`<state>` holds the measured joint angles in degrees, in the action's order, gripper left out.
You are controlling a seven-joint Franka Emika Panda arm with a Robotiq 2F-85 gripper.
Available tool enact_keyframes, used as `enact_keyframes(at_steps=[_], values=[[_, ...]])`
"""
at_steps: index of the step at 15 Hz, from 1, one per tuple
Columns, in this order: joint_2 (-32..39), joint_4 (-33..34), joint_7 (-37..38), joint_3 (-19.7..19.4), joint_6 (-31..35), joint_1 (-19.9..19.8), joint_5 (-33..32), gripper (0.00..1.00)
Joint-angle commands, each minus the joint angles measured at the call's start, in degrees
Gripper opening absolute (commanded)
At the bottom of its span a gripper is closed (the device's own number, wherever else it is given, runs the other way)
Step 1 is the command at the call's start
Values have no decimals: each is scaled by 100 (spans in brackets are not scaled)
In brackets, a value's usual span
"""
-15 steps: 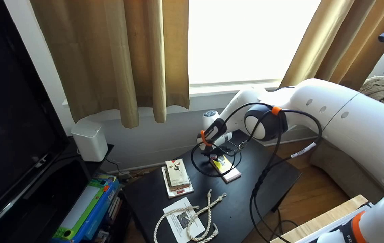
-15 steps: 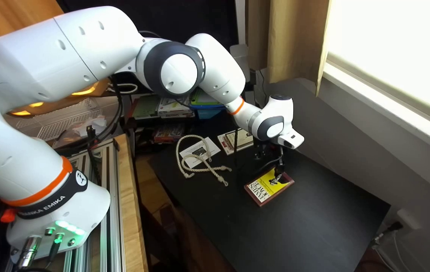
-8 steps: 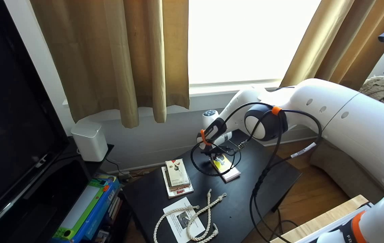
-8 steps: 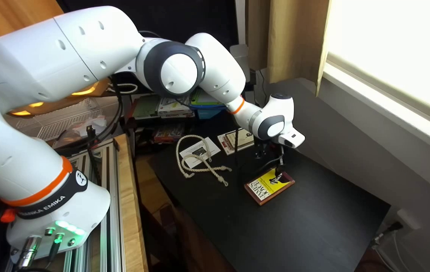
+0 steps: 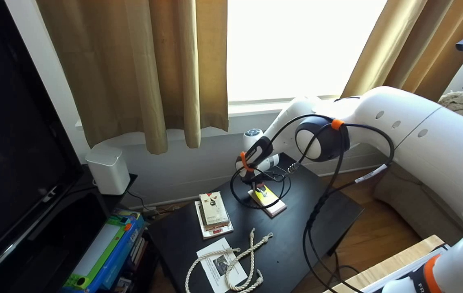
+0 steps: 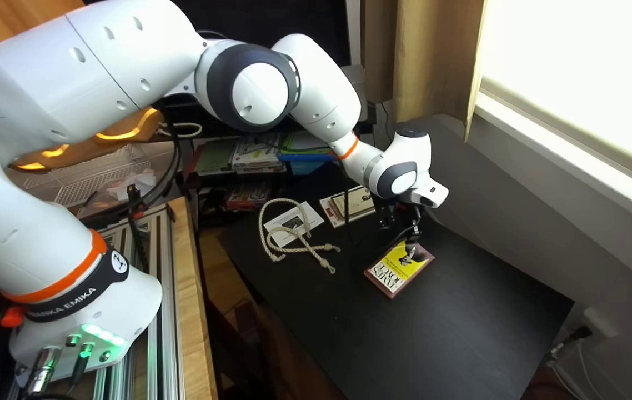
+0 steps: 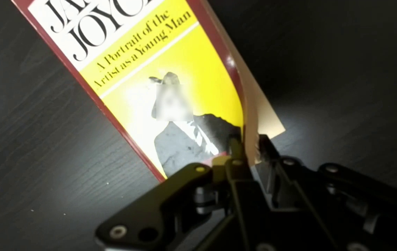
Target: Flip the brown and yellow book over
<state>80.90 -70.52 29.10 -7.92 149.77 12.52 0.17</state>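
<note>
With the arm slightly raised, the book, above centre in the wrist view, has been shifted on the bench, its cover and some pages pinched by the fingers near the lower-right corner, so peeling rather than flipping is risked.

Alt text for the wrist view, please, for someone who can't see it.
The claw pinches the brown and yellow book near a corner, bending that edge away from a tan layer beneath. The front cover faces up, titled A Portrait of the Artist as a Young Man, with a printed figure whose face is blurred. Around it is a dark table.
</note>
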Motion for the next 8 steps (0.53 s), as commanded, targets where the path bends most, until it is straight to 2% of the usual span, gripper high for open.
enact_keyframes(at_steps=[1,5,8], values=[[-694,-1000,-793,386,453,-150,-65,4],[-1240,-1738,-1522,698,750,-309,-51,4],[-1668,-2343,-2389,1184,946,-756,73,4]])
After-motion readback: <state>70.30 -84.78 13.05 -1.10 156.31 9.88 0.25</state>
